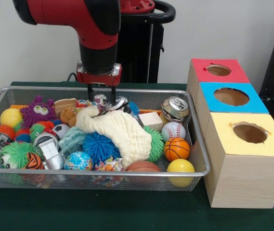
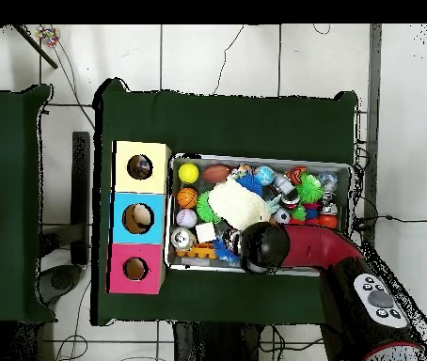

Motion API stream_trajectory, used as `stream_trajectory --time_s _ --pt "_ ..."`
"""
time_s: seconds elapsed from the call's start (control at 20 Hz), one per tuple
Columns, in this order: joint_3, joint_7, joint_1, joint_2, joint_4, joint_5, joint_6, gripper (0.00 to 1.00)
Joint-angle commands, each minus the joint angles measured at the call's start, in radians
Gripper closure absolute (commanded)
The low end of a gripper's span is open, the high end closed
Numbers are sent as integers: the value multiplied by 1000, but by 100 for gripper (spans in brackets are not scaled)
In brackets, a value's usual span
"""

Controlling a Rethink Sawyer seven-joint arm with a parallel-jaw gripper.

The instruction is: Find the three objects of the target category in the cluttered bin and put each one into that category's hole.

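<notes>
The wire mesh bin sits on the green table, packed with toys; it also shows in the overhead view. One white rope bundle flecked with colours lies against the bin's near wall, and shows in the overhead view. A second small flecked bundle seems to lie at the far side. A third does not show. My gripper hangs open over the bin's far side, fingertips just above the clutter beside that second bundle. The yellow-topped box's hole is to the bin's right, and shows in the overhead view.
A cream knitted cloth lies across the bin's middle over a blue spiky ball. A can, a baseball, a basketball and a yellow ball fill the right end. Blue-topped and red-topped boxes stand behind the yellow one.
</notes>
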Motion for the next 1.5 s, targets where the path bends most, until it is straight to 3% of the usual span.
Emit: stream_trajectory --time_s 0.05,0.4,0.8,1.3,1.5 --pt "-32 18 -10 41 -47 -70 -28 0" --pt "-33 25 -7 19 -27 -66 -60 0" --pt "-27 28 -24 70 -47 -75 -129 0" --pt "32 51 -65 5 2 -14 -257 0" --pt "36 51 -69 -15 15 -2 -253 0"
